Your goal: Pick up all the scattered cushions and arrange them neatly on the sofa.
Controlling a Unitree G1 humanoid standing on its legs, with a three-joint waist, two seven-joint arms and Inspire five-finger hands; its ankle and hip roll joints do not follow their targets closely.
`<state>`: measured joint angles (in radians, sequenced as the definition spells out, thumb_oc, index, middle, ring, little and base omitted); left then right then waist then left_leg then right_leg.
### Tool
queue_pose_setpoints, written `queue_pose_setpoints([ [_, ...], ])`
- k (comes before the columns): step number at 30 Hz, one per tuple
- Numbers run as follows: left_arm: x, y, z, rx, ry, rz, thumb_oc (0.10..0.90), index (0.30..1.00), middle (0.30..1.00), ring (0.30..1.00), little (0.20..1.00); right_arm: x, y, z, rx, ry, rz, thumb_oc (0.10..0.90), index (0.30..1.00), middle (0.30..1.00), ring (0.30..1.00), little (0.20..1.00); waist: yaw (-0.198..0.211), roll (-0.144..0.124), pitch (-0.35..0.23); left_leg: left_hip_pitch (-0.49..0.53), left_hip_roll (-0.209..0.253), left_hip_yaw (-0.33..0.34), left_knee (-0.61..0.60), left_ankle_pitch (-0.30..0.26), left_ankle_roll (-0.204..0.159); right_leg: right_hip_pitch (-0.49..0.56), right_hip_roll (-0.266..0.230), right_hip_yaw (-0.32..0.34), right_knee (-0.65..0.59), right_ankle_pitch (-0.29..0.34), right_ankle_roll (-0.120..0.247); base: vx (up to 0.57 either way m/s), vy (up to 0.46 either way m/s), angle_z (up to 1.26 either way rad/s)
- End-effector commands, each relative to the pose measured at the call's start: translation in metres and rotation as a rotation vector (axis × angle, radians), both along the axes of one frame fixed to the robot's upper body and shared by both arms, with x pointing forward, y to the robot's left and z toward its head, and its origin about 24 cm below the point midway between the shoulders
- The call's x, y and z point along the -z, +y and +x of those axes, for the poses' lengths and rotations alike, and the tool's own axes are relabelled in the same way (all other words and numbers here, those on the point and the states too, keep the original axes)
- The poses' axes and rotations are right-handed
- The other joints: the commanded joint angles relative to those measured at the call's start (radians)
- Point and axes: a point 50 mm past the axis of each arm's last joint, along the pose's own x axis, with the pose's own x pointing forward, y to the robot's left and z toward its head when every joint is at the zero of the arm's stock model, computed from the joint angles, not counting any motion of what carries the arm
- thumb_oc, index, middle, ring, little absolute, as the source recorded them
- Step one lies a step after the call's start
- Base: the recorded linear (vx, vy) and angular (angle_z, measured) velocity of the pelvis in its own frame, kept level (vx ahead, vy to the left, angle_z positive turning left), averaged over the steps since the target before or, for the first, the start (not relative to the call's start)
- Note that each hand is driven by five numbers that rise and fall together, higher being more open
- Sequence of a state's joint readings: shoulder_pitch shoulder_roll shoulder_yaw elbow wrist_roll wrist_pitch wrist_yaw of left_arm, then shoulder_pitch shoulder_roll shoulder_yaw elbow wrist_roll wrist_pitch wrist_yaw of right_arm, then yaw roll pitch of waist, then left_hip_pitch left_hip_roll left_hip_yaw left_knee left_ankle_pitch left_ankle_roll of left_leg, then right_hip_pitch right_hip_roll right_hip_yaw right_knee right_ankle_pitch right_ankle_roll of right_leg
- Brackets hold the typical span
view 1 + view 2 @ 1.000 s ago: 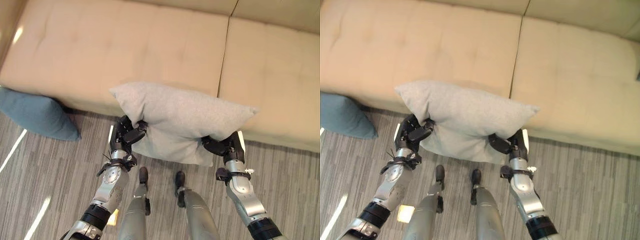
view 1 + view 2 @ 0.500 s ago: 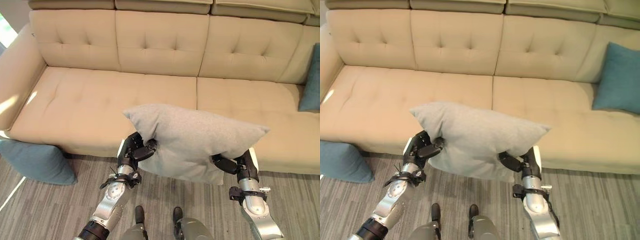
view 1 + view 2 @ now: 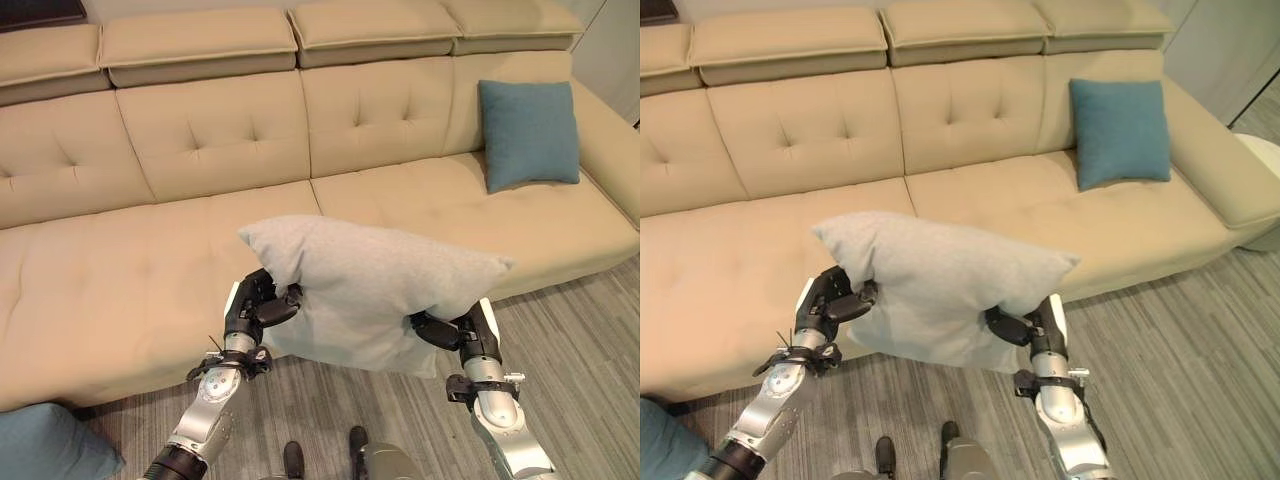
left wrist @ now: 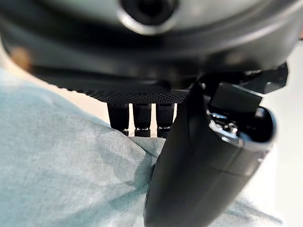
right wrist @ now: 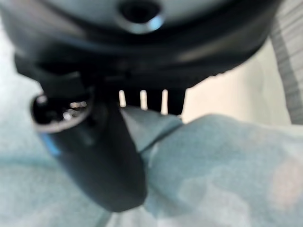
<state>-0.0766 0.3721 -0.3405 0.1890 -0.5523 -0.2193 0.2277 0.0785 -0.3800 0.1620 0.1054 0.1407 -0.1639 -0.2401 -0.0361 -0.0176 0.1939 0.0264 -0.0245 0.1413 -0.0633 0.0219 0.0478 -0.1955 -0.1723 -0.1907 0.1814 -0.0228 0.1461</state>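
Observation:
I hold a light grey cushion (image 3: 370, 285) in the air in front of the beige sofa (image 3: 120, 270), over the seat's front edge. My left hand (image 3: 258, 306) is shut on its left end, thumb (image 4: 189, 175) pressed into the cloth. My right hand (image 3: 452, 330) pinches its right end, its thumb (image 5: 102, 156) on the fabric. A teal cushion (image 3: 527, 132) leans upright against the sofa back at the right end. Another teal cushion (image 3: 45, 450) lies on the floor at the lower left, by the sofa's base.
The sofa's seat stretches wide to the left and middle with nothing on it. Striped grey floor (image 3: 580, 360) runs along the front. A pale wall or door (image 3: 1230, 50) stands past the sofa's right arm.
The camera has swung up and to the right, so the sofa back and the right teal cushion now show fully. Both hands keep their hold on the grey cushion, lifted slightly.

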Motion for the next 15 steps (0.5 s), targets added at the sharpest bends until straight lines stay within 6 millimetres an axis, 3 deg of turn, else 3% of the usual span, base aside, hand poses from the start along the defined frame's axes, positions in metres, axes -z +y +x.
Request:
queue_pose_setpoints([
  [1,-0.057,-0.048,0.006,0.242,-0.314,-0.099,0.4,0.3,0.3,0.3,0.3,-0.066,0.035,0.025,-0.199,-0.348,0.045,0.4,0.3,0.3,0.3,0.3,0.005,0.009,-0.103,0.004,-0.006,-0.047,0.011,-0.088,-0.025,0.008,0.059,0.011,-0.091,0.054,0.02,0.11,-0.065,-0.2],
  [6,-0.055,-0.054,0.007,0.251,-0.304,-0.121,0.4,0.3,0.3,0.3,0.3,-0.066,0.027,0.02,-0.178,-0.345,0.039,0.4,0.3,0.3,0.3,0.3,-0.007,0.001,-0.11,-0.003,-0.002,-0.068,0.035,-0.111,-0.055,0.056,0.077,0.026,-0.146,0.066,-0.004,0.12,-0.196,0.17],
  [9,-0.057,-0.063,0.007,0.271,-0.306,-0.157,0.4,0.3,0.3,0.3,0.3,-0.064,0.016,0.015,-0.143,-0.338,0.025,0.4,0.3,0.3,0.3,0.3,-0.022,-0.003,-0.086,-0.079,0.013,-0.078,0.225,-0.152,-0.098,0.095,0.075,0.003,-0.165,0.046,-0.033,0.06,-0.209,0.39],
  [10,-0.056,-0.064,0.008,0.261,-0.297,-0.179,0.4,0.3,0.3,0.3,0.3,-0.065,0.01,0.015,-0.119,-0.34,0.02,0.4,0.3,0.3,0.3,0.3,-0.026,-0.006,-0.063,-0.18,0.042,-0.053,0.405,-0.113,-0.131,0.128,0.069,-0.021,-0.177,0.023,-0.058,0.08,-0.228,0.79],
  [13,-0.052,-0.063,0.007,0.262,-0.283,-0.175,0.4,0.3,0.3,0.3,0.3,-0.065,0.008,0.013,-0.11,-0.339,0.021,0.4,0.3,0.3,0.3,0.3,-0.023,-0.01,-0.062,-0.215,0.047,-0.031,0.417,-0.108,-0.12,0.155,0.073,-0.031,-0.192,0.01,-0.064,0.14,-0.106,0.31],
  [15,-0.049,-0.063,0.006,0.261,-0.266,-0.175,0.4,0.3,0.3,0.3,0.3,-0.065,0.007,0.011,-0.105,-0.337,-0.001,0.4,0.3,0.3,0.3,0.3,-0.018,-0.017,-0.072,-0.276,0.039,0.022,0.33,-0.089,-0.094,0.196,0.081,-0.042,-0.21,-0.01,-0.065,0.28,-0.085,0.11],
])
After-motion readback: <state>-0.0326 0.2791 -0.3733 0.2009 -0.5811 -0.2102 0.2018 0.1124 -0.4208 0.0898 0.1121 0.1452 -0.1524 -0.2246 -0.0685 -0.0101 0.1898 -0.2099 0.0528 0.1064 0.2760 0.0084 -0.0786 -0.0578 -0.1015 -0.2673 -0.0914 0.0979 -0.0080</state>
